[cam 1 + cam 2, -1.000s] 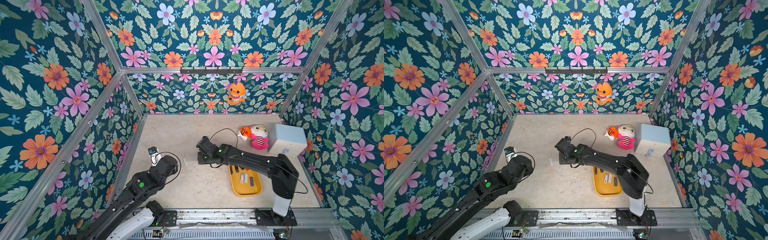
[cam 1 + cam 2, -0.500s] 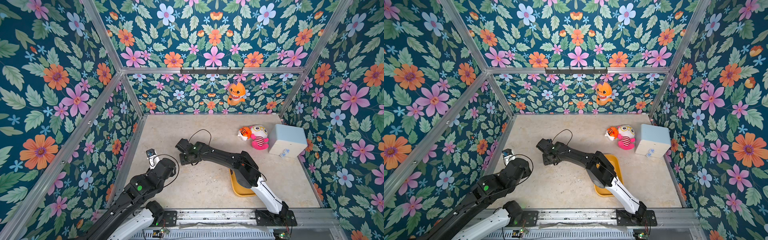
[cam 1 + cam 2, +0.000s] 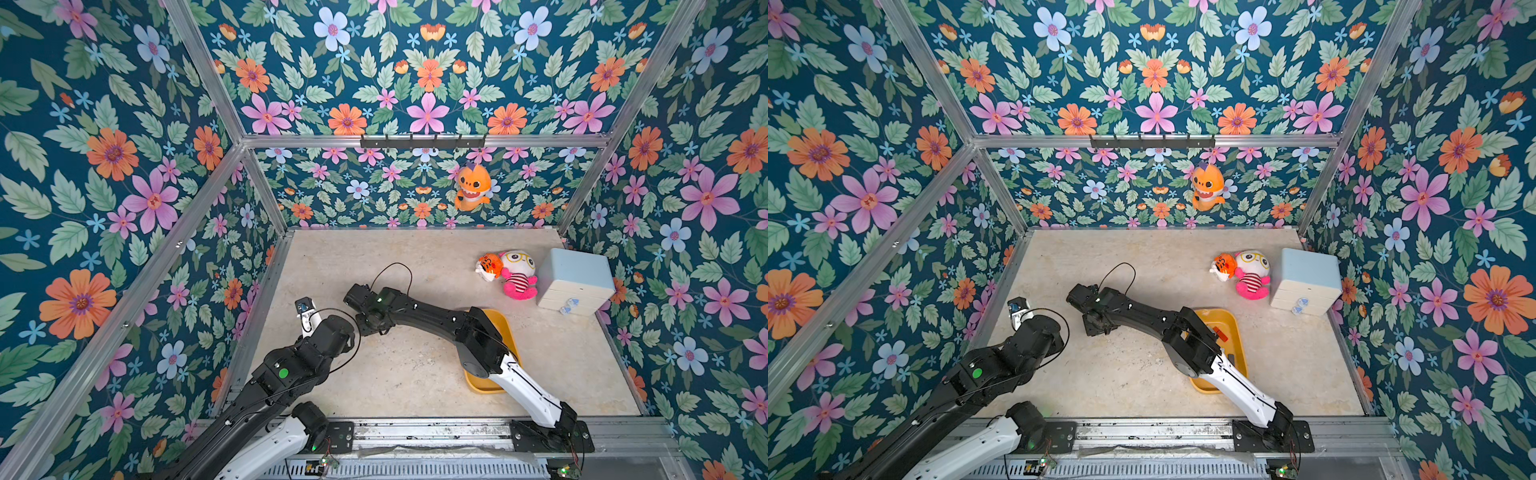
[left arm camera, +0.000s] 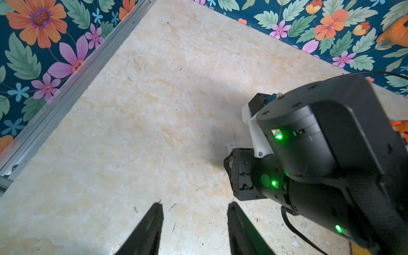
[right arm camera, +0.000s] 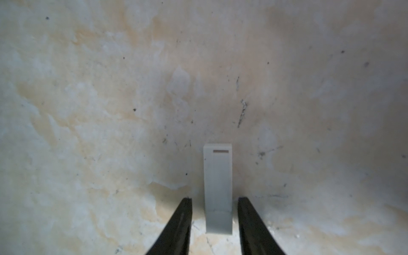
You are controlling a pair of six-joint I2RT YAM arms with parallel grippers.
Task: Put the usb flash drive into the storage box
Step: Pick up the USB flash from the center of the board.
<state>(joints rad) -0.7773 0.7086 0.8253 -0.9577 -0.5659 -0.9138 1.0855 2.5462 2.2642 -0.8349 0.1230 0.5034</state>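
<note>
USB flash drive (image 5: 218,176) flat on worktop (image 5: 110,110), straddled by right end effector (image 5: 214,198), long axis along jaws; jaws narrow, not yet touching. Left end effector (image 4: 194,204) spread, empty, farther.

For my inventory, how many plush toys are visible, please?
3: an orange one hanging on the back wall; a tiger and a pink doll beside the cabinet. More could be hidden.
</note>
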